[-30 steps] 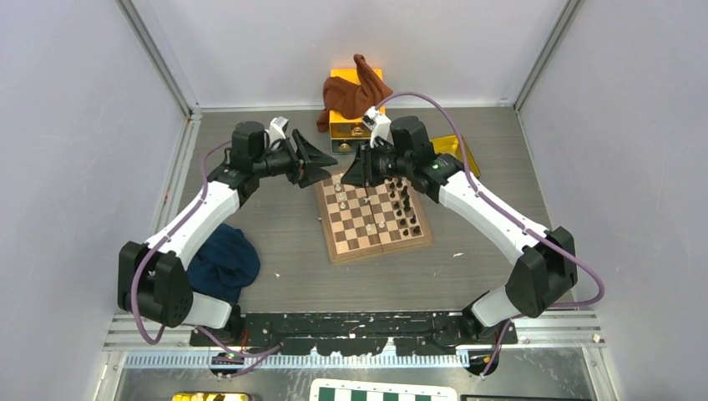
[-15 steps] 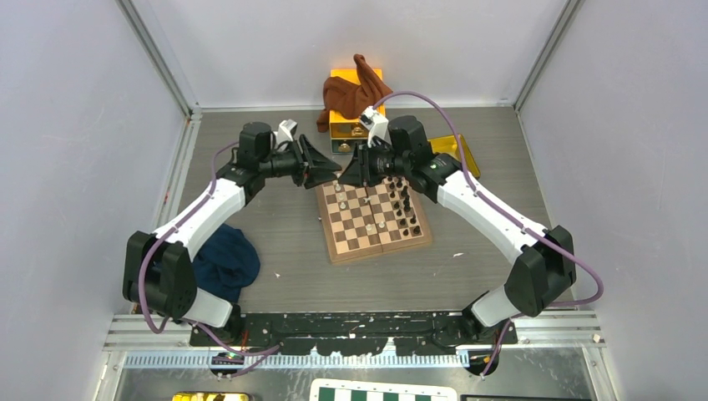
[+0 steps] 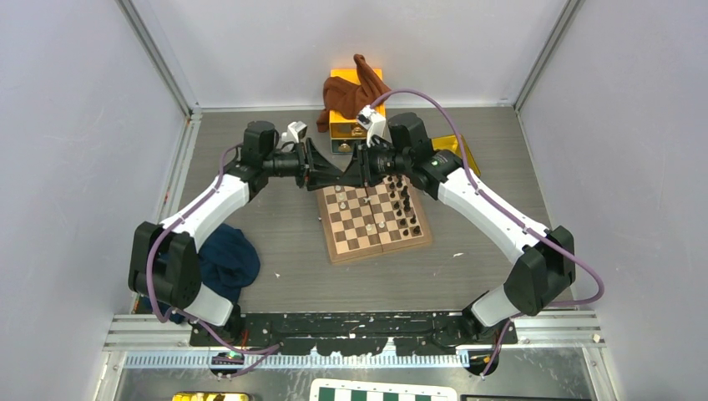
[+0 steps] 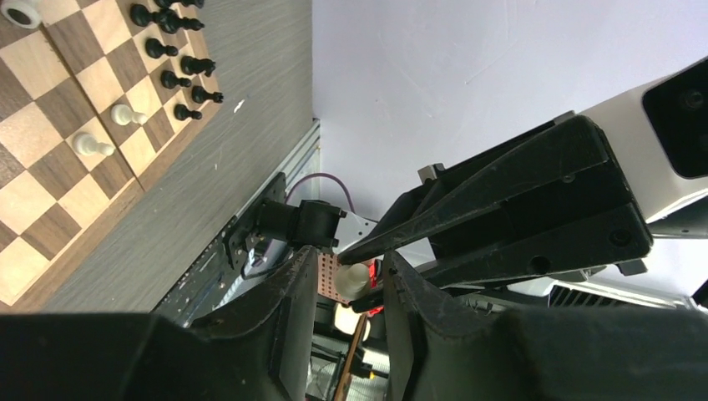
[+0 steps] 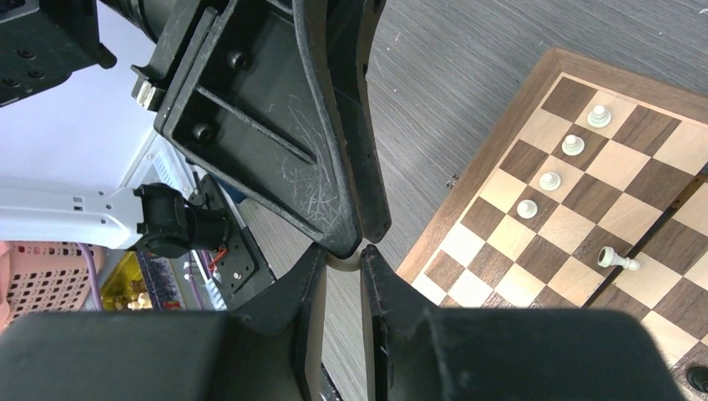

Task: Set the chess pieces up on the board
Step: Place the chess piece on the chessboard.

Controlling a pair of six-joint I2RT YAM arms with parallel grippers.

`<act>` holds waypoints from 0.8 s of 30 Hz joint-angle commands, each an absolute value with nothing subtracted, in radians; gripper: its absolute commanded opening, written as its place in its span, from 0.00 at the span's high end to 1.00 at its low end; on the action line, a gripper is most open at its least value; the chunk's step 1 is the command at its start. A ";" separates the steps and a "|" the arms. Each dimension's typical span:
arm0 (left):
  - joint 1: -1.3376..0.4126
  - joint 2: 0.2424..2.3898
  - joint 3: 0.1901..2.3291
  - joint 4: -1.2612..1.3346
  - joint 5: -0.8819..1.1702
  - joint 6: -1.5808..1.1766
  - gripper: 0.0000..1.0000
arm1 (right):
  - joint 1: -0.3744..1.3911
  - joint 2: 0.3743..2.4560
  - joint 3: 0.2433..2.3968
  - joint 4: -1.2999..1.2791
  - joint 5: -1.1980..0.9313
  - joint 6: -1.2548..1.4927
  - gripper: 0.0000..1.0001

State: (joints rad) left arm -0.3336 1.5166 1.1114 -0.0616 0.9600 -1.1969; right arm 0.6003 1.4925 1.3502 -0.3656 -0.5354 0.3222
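The wooden board (image 3: pixel 380 249) lies mid-table. Cream pieces (image 3: pixel 340 198) stand on its left half and dark pieces (image 3: pixel 405 209) crowd its right side. My two grippers meet tip to tip above the board's far left corner. My right gripper (image 3: pixel 354 172) is shut on a small cream piece (image 5: pixel 342 261) at its fingertips (image 5: pixel 342 251). My left gripper (image 3: pixel 336 173) is open, its fingers either side of that piece (image 4: pixel 355 280) with gaps showing (image 4: pixel 349 267). The right wrist view shows a row of cream pawns (image 5: pixel 572 144) and one cream piece (image 5: pixel 618 260) lying down.
An orange box draped with a brown cloth (image 3: pixel 355 100) stands behind the board. A yellow tray (image 3: pixel 459 150) is at the far right. A dark blue cloth (image 3: pixel 224 259) lies at the left. A green-and-white checkered board (image 3: pixel 384 393) shows at the bottom edge.
My left gripper has moved right until its tips meet the right gripper's tips. The right gripper has stayed nearly in place.
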 commanded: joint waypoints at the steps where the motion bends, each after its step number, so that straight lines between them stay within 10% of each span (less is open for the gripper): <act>1: -0.328 1.515 1.162 -0.005 1.034 -1.193 0.66 | 0.603 1.473 1.396 -0.376 -0.575 0.293 0.98; 24: -0.325 1.508 1.133 0.099 1.081 -1.238 0.90 | 0.602 1.451 1.391 -0.402 -0.562 0.273 0.99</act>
State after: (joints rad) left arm -0.3305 1.5276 1.1172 0.0128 1.0256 -1.2240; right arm 0.6003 1.4910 1.3594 -0.3908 -0.5632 0.2916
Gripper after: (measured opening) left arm 0.136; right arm 0.244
